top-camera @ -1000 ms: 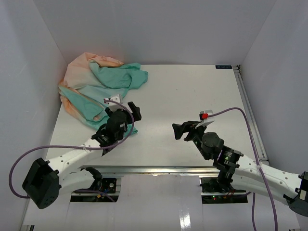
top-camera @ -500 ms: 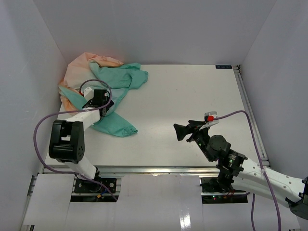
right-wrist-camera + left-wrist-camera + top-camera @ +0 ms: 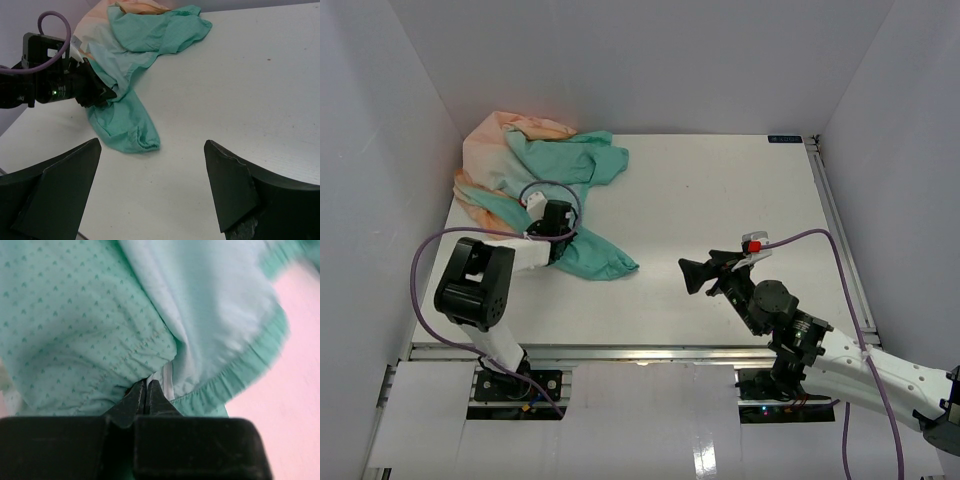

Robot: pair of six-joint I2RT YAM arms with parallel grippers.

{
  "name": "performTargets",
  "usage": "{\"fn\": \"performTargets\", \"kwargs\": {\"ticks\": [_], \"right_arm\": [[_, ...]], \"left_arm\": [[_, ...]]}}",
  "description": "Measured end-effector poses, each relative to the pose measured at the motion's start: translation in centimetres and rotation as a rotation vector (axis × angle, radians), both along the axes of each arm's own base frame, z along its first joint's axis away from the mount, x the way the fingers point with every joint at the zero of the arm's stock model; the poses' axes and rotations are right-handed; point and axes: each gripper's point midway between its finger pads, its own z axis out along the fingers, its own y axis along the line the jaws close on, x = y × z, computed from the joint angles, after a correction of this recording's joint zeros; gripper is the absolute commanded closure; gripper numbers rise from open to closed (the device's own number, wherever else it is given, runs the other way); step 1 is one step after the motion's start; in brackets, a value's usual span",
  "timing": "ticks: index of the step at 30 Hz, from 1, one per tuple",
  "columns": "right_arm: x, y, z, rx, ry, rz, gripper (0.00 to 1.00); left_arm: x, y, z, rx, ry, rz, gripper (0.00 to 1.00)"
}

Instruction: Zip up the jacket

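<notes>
The jacket (image 3: 560, 160) lies crumpled at the table's back left, peach-orange toward the corner and teal-green nearer the middle. A teal sleeve-like end (image 3: 605, 262) trails toward the front. My left gripper (image 3: 566, 236) sits on the jacket's near edge. In the left wrist view my left gripper (image 3: 146, 390) is shut on the teal fabric (image 3: 75, 315), beside a pale zipper-tape edge (image 3: 167, 382). My right gripper (image 3: 705, 268) hovers open over bare table at right of centre, well clear of the jacket (image 3: 160, 35). Nothing lies between its fingers (image 3: 55, 190).
White walls close in the table at the left, back and right. A metal rail (image 3: 835, 225) runs along the right edge and another (image 3: 620, 350) along the near edge. A purple cable (image 3: 430, 250) loops beside the left arm.
My left arm came down onto the jacket, shut on its teal fabric and dragged it right, shifting the sleeve end. The right arm barely moved and stays open.
</notes>
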Motion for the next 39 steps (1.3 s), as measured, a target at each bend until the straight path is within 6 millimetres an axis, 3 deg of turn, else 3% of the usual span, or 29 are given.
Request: {"fn": "performTargets", "kwargs": {"ticks": [6, 7, 8, 9, 10, 12, 15, 17, 19, 22, 25, 28, 31, 35, 39], "right_arm": [[0.1, 0.1, -0.2, -0.008, 0.004, -0.002, 0.10], [0.1, 0.1, -0.2, -0.007, 0.004, -0.002, 0.10], [0.1, 0.0, -0.2, -0.007, 0.004, -0.002, 0.10], [0.1, 0.0, -0.2, -0.006, 0.004, -0.002, 0.10], [0.1, 0.0, -0.2, -0.006, 0.003, -0.002, 0.10], [0.1, 0.0, -0.2, -0.005, 0.003, -0.002, 0.10], [0.1, 0.1, -0.2, -0.006, 0.005, -0.002, 0.10], [0.1, 0.1, -0.3, -0.007, 0.006, -0.003, 0.10], [0.1, 0.0, -0.4, -0.009, 0.009, -0.008, 0.10], [0.2, -0.1, -0.5, -0.013, 0.011, -0.014, 0.10], [0.1, -0.1, -0.6, -0.019, 0.015, -0.014, 0.10], [0.1, -0.2, -0.8, -0.026, 0.019, -0.013, 0.10], [0.1, -0.2, -0.8, -0.028, 0.019, -0.013, 0.10], [0.1, -0.2, -0.9, -0.028, 0.019, -0.013, 0.10], [0.1, -0.2, -0.9, -0.029, 0.020, -0.013, 0.10]], "left_arm": [[-6.0, -9.3, 0.0, -0.011, -0.031, -0.174, 0.97], [-7.3, -10.2, 0.0, -0.014, -0.029, -0.192, 0.78], [-8.5, -10.9, 0.1, -0.017, -0.024, -0.209, 0.49], [-9.7, -11.3, 0.1, -0.021, -0.016, -0.223, 0.33], [-10.6, -11.4, 0.3, -0.020, -0.009, -0.230, 0.24], [-11.4, -10.8, 0.9, -0.010, -0.002, -0.222, 0.20], [-10.4, -10.1, 3.4, 0.007, -0.020, -0.187, 0.18], [-8.4, -10.6, 6.2, -0.003, -0.062, -0.180, 0.16], [-5.3, -11.1, 10.6, -0.029, -0.140, -0.167, 0.16], [-1.1, -11.2, 15.4, -0.054, -0.222, -0.146, 0.19], [2.7, -10.5, 17.0, -0.062, -0.242, -0.125, 0.24], [5.8, -9.4, 14.6, -0.041, -0.185, -0.114, 0.24], [7.8, -8.4, 10.4, 0.012, -0.088, -0.108, 0.23], [9.0, -8.5, 5.6, 0.063, 0.014, -0.133, 0.22], [10.4, -8.9, 2.7, 0.075, 0.067, -0.155, 0.28]]}}
